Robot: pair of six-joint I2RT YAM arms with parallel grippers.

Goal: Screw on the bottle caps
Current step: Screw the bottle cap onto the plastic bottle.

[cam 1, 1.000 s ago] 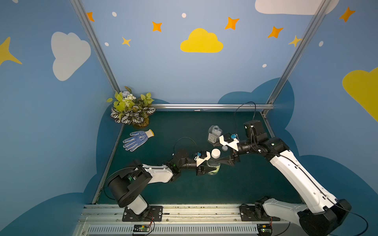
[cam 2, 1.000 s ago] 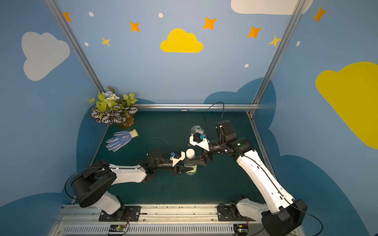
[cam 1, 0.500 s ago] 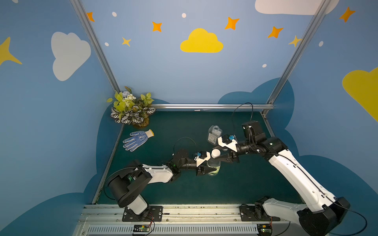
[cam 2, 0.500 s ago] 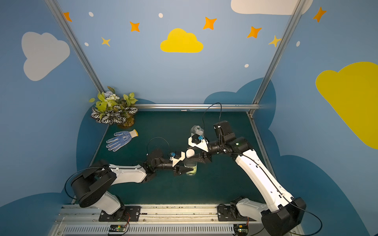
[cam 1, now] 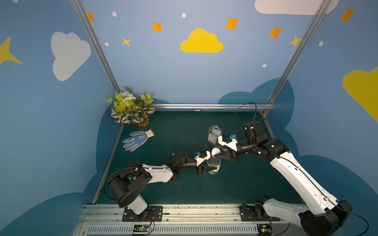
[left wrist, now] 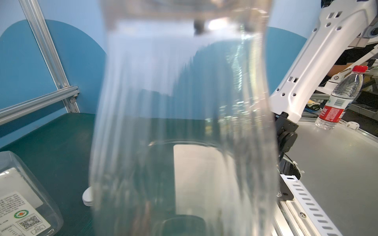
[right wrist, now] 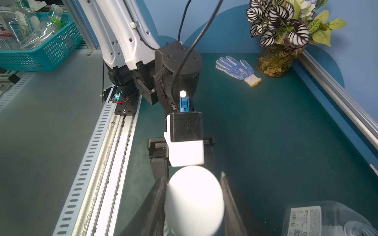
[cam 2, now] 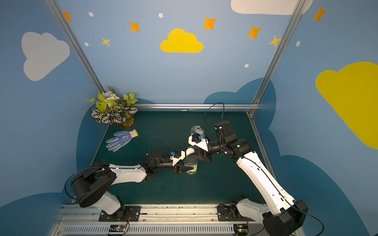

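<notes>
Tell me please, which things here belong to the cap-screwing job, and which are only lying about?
Job:
- slim bottle, held by the left gripper
- cap on it, in the right gripper
- square bottle, open
- loose cap on the table

Lying about:
- glove
- plant

Mid tabletop point(cam 1: 184, 190) blocked: left claw point(cam 1: 212, 163) and right claw point(cam 1: 216, 152) meet at slim bottle point(cam 1: 214, 166), white cap point(cam 1: 214, 152) pinched in right claw. Square bottle point(cam 1: 214, 135) stands just behind right claw, tight gap. Loose cap point(left wrist: 88, 197) lies near slim bottle's base, square bottle's side. Glove point(cam 1: 138, 140), plant point(cam 1: 132, 111) fill far left corner. Open passage: near strip in front of arms, far middle.
</notes>
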